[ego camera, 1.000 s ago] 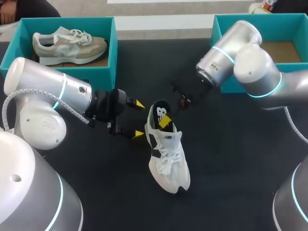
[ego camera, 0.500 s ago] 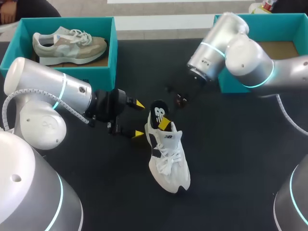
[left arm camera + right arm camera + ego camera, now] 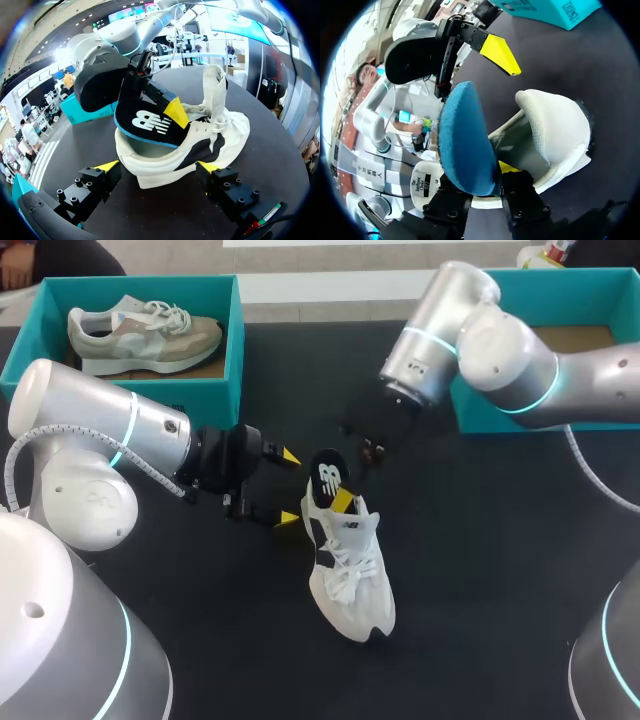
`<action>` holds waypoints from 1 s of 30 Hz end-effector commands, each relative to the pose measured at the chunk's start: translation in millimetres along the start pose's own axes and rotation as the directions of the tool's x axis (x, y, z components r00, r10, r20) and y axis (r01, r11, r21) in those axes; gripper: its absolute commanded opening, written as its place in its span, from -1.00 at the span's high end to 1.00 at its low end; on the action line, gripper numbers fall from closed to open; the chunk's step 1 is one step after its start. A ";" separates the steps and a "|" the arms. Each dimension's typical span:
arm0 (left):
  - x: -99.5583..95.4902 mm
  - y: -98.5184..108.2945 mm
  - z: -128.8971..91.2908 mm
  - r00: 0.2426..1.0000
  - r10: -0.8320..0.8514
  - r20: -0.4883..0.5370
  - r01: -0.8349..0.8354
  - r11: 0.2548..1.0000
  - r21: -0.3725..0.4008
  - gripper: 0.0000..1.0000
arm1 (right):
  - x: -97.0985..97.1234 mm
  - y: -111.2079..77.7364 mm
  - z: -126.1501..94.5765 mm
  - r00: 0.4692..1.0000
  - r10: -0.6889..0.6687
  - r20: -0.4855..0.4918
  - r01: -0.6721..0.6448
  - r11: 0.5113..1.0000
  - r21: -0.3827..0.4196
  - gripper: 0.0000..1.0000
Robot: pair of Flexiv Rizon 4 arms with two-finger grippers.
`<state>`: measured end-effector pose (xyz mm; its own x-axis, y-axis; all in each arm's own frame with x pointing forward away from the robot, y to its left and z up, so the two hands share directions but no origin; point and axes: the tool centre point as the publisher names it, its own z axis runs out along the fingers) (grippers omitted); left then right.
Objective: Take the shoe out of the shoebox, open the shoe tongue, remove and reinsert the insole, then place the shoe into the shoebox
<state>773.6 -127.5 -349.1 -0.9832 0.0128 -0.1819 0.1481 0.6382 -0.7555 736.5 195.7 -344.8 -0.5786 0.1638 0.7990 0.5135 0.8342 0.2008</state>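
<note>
Insole [image 3: 328, 476], pinched in right gripper [image 3: 340, 498], juts from white shoe [image 3: 352, 575] at frame centre; left gripper [image 3: 288, 488] gapes empty beside heel.

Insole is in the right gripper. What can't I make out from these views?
Lower end of the insole: every view, down inside the shoe.
One fingertip of the right gripper: right wrist view, behind the insole.
Floor of the right shoebox: head view, partly under the right arm.

The white-and-black sneaker [image 3: 350, 575] stands on its sole on the counter [image 3: 480, 540]. Its insole [image 3: 328, 478], black above and blue beneath, sticks half out of the heel opening. The teal shoebox [image 3: 600, 290] sits well apart.
</note>
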 end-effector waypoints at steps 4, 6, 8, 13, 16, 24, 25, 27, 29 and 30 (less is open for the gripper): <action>-0.5 -0.7 1.5 1.000 0.000 -0.002 0.000 1.000 -0.004 -1.00 | -3.8 0.9 0.9 1.000 0.007 -0.017 -0.006 1.000 0.025 1.00; -0.5 -0.7 1.5 1.000 0.000 -0.002 0.000 1.000 -0.004 -1.00 | -4.7 1.2 1.3 0.999 0.011 -0.035 -0.010 0.999 0.049 1.00; -0.5 -0.7 1.5 1.000 0.000 -0.002 0.000 1.000 -0.004 -1.00 | -5.1 1.9 5.3 0.998 0.019 -0.054 -0.015 0.997 0.075 1.00; -0.5 -0.7 1.5 1.000 0.000 -0.002 0.000 1.000 -0.004 -1.00 | -6.1 -1.1 15.4 0.995 0.038 -0.087 -0.028 0.994 0.108 1.00; -0.5 -0.7 1.5 1.000 0.000 -0.002 0.000 1.000 -0.004 -1.00 | -6.4 -2.7 18.9 0.994 0.049 -0.100 -0.037 0.992 0.119 1.00; -0.5 -0.7 1.5 1.000 0.000 -0.002 0.000 1.000 -0.004 -1.00 | -7.0 -3.7 16.2 0.995 0.059 -0.084 -0.049 0.992 0.114 0.82; -0.5 -0.7 1.5 1.000 0.000 -0.002 0.000 1.000 -0.004 -1.00 | -7.0 -3.9 14.1 0.995 0.058 -0.081 -0.049 0.992 0.113 0.76; -0.5 -0.7 1.5 1.000 0.000 -0.002 0.000 1.000 -0.004 -1.00 | -6.9 -3.6 10.4 0.996 0.053 -0.065 -0.046 0.994 0.104 0.64; -0.5 -0.7 1.5 1.000 0.000 -0.002 0.000 1.000 -0.004 -1.00 | -5.6 -2.7 7.9 0.997 0.053 -0.062 -0.046 0.994 0.103 0.65; -0.5 -0.7 1.5 1.000 0.000 -0.002 0.000 1.000 -0.004 -1.00 | -5.1 -2.5 6.6 0.997 0.050 -0.054 -0.044 0.994 0.100 0.64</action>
<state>773.6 -127.5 -349.1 -0.9832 0.0128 -0.1819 0.1481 0.6382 -0.7555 735.6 199.9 -358.2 -0.5013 0.1662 0.8491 0.4675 0.8778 0.1043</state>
